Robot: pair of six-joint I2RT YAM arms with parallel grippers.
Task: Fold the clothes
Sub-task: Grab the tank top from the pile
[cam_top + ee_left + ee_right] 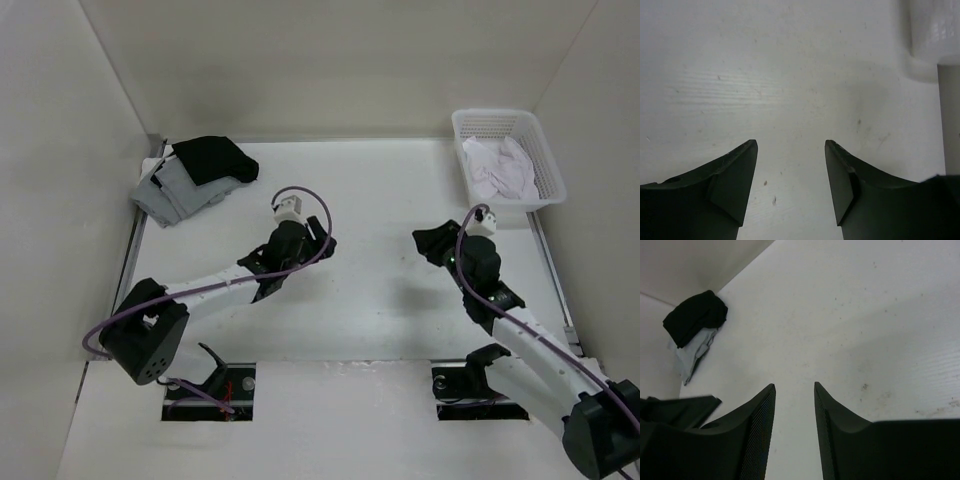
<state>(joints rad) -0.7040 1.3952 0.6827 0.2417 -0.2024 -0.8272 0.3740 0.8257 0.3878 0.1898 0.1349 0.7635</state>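
Note:
The clothes [500, 168], one white garment, lie crumpled inside the white plastic basket [507, 120] at the table's far right. My left gripper [323, 243] hovers over bare table near the middle, open with nothing between its fingers; in the left wrist view this gripper [791, 145] shows only the white table through the gap. My right gripper [425, 245] hangs right of centre, in front of the basket and pointing left. It too is open and empty, and in the right wrist view the gripper [794, 386] frames bare table. Neither gripper touches the clothes.
A grey folded garment [170, 195] with a black garment [213, 158] on top lies at the far left corner; the black garment [695, 315] also shows in the right wrist view. White walls enclose the table. The basket's corner [935, 30] shows at the left wrist view's upper right.

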